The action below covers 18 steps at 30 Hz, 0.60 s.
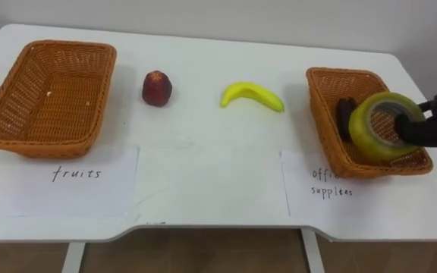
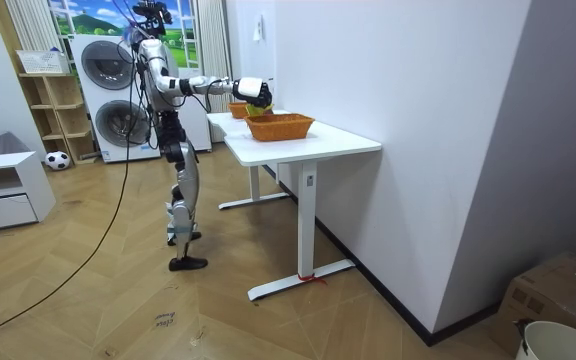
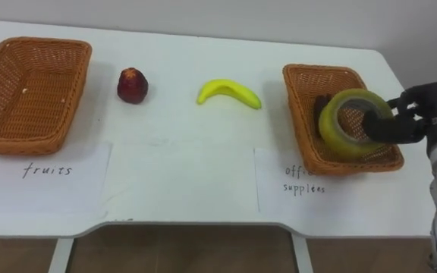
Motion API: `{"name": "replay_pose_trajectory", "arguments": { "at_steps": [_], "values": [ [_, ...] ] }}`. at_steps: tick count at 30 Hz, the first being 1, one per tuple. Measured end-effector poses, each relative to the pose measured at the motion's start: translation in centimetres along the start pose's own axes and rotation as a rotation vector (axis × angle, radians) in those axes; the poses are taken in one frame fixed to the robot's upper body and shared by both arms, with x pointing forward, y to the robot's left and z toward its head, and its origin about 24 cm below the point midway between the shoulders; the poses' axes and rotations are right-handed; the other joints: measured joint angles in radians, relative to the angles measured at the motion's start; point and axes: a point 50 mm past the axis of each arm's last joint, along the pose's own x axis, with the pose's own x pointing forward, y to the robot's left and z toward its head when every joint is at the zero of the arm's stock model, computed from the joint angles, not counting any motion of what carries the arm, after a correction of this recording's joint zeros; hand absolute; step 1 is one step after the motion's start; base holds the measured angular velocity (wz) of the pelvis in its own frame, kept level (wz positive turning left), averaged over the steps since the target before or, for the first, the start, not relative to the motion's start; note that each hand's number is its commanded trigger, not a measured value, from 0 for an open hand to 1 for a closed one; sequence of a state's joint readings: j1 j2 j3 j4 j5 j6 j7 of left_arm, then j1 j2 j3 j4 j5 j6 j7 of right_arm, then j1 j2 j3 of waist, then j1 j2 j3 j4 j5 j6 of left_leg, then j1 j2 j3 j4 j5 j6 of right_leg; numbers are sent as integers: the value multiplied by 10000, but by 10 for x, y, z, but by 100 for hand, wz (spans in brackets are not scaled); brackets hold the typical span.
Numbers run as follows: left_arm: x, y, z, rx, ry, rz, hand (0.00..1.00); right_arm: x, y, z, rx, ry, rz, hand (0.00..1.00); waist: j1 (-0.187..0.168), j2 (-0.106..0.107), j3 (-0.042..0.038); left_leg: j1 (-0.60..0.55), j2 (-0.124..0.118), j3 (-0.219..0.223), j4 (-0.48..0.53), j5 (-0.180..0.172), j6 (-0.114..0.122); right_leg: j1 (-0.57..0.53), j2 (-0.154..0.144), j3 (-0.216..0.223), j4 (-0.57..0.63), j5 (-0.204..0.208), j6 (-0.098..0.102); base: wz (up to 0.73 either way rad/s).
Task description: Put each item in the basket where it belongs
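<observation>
The right hand (image 3: 423, 114) hangs over the right-side basket (image 3: 298, 114), its fingers hooked through the hole of a yellow tape roll (image 3: 331, 125) and pinching its rim, so the roll sits tilted at about the height of the basket's rim. A dark item (image 3: 321, 106), perhaps another supply, lies in that basket behind the roll. On the white table (image 3: 188, 129), a banana (image 3: 228, 92) and a red fruit (image 3: 132, 85) lie between this basket and the left basket (image 3: 74, 91). A handwritten paper label (image 3: 44, 178) lies before each basket.
</observation>
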State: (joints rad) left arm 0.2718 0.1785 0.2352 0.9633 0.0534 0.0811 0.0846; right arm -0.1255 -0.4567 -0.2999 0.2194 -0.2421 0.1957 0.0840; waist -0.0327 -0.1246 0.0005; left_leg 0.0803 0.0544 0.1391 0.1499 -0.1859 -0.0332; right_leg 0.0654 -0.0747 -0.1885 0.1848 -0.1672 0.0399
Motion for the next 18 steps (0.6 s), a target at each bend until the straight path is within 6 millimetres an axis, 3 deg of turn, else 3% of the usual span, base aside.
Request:
{"name": "replay_pose_trajectory", "arguments": {
  "at_steps": [11, 18],
  "values": [
    [-1, 2, -5, 9, 112, 214, 0, 0, 0, 4, 67, -352, -116, 0, 183, -1, 3, 95, 8, -25, 14, 2, -1, 66, 1, -59, 0, 0, 0, 0],
    [-1, 2, -5, 23, 118, 225, 0, 0, 0, 4, 364, -375, -67, 0, 157, -42, 64, 51, 8, -25, 3, -2, -5, 67, 8, -37, -2, -1, 0, 0]
  ]
}}
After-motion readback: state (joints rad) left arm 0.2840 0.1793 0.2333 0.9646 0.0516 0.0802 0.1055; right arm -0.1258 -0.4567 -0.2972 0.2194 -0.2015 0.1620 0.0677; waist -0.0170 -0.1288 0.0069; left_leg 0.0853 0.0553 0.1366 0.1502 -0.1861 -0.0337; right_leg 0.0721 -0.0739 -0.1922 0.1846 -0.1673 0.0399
